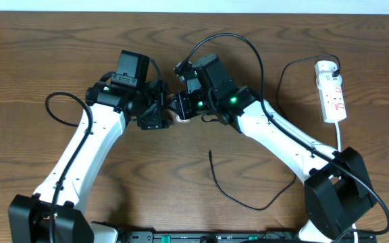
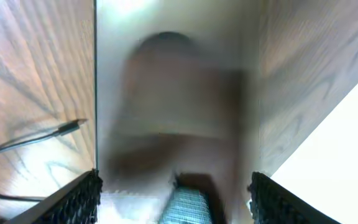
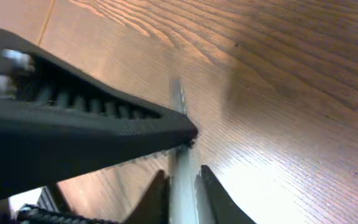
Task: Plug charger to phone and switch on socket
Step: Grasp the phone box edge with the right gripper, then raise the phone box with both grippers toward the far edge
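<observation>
The phone [image 1: 178, 109] is held up off the table between both grippers at the centre and is mostly hidden by them. In the left wrist view it is a blurred slab [image 2: 179, 93] filling the span between my left gripper's fingers [image 2: 174, 179], which close on its two sides. In the right wrist view it shows as a thin pale edge [image 3: 179, 112], pinched by my right gripper [image 3: 182, 180]. The charger cable lies loose on the table, its tip [image 1: 210, 153] below the grippers, also seen in the left wrist view [image 2: 67, 129]. The socket [image 1: 332, 94] lies at the far right.
The thin cable loops along the table front [image 1: 248, 206] and up to the white plug in the socket's far end [image 1: 326, 67]. Thicker robot cables arch over both arms. The left gripper's black finger [image 3: 73, 130] sits close to my right gripper.
</observation>
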